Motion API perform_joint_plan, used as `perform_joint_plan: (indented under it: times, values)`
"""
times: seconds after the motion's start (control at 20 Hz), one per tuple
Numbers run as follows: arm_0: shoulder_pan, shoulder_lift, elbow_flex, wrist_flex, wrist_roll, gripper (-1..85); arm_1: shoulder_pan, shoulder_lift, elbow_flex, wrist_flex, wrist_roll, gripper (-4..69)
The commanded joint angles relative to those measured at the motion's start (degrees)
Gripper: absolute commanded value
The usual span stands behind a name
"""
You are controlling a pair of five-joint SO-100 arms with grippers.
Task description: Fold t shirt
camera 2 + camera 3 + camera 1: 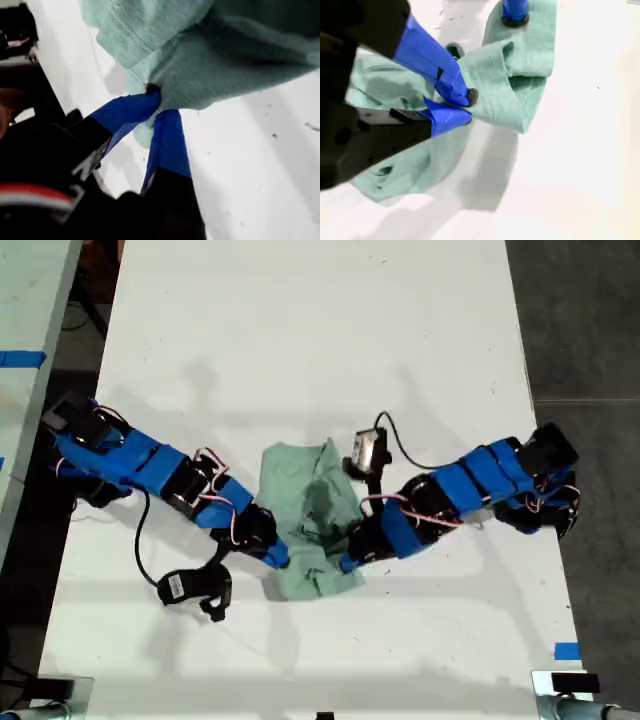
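1 t shirt [312, 515], 2 pincers pinching its edge.

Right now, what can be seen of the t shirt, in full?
The t shirt is a small pale mint-green garment of soft knit-looking cloth, wrinkled and bunched, with a stitched hem showing. It lies partly folded near the middle of the white table, between the two blue arms. My first gripper and my second gripper each pinch its near edge, lifting folds.
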Motion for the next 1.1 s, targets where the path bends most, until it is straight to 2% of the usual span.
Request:
perform_joint_plan:
  times: [0.0,0.1,0.15,0.2,0.25,0.3,0.35,0.45,0.55,0.6,0.65,0.7,0.75,0.8,0.9,0.95,1.0,1.05]
  values:
    - [-5.19,15.64,11.43,-0.97,0.35,-0.3,9.23,13.62,8.53,-1.58,-6.24,-0.8]
    - [-7.91,23.91,20.21,-2.72,0.62,-0.3,15.29,20.21,17.23,-4.48,-10.28,-0.6]
    - [-9.32,27.33,23.47,-2.99,0.88,-0.3,17.93,23.12,21.09,-5.54,-11.43,6.9]
    - [-10.99,30.67,26.98,-3.78,1.58,-0.3,20.48,26.46,25.58,-7.73,-13.45,26.1]
    - [-12.83,33.93,30.32,-4.13,1.67,5.6,23.03,29.79,29.27,-8.88,-15.29,38.9]
    - [-13.36,36.30,33.05,-3.43,-3.08,40.9,25.93,33.31,30.94,-7.29,-17.23,45.2]
    - [-13.89,38.85,36.30,-3.52,-7.56,72.9,28.83,37.53,31.82,-5.19,-19.60,47.8]
    - [-16.87,45.18,36.83,-0.79,-6.68,75.8,34.19,45.70,30.59,1.14,-23.64,47.2]
    - [-21.88,53.96,36.91,3.78,-6.24,76.9,38.67,52.82,28.92,7.38,-25.40,40.6]
    - [-25.75,60.29,38.58,5.01,-6.06,74.2,39.81,56.43,29.09,9.67,-25.66,28.0]
    - [-30.50,68.82,42.19,4.66,-3.34,57.7,40.25,60.29,30.59,11.51,-24.79,0.2]
    - [-37.97,78.66,47.90,1.67,6.77,14.6,40.25,65.04,34.28,11.69,-23.99,-0.9]
    - [-42.63,90.53,57.57,-4.92,12.48,-0.3,39.90,70.75,39.46,11.78,-22.59,-0.9]
    - [-44.21,100.72,66.71,-8.35,12.66,-0.3,39.81,77.52,46.49,11.43,-21.01,-0.9]
    - [-47.02,117.33,85.52,-9.14,11.43,-0.3,38.85,93.69,64.51,9.32,-18.81,-0.9]
    - [-47.29,116.81,90.88,-9.49,11.51,-0.3,38.06,102.66,73.74,8.35,-18.63,-0.9]
    - [-45.70,117.16,99.05,-16.00,11.60,-0.4,37.27,111.27,82.09,8.09,-18.98,-0.9]
    - [-44.03,117.07,105.21,-23.29,11.78,-0.4,34.01,118.21,89.03,3.34,-20.21,-0.4]
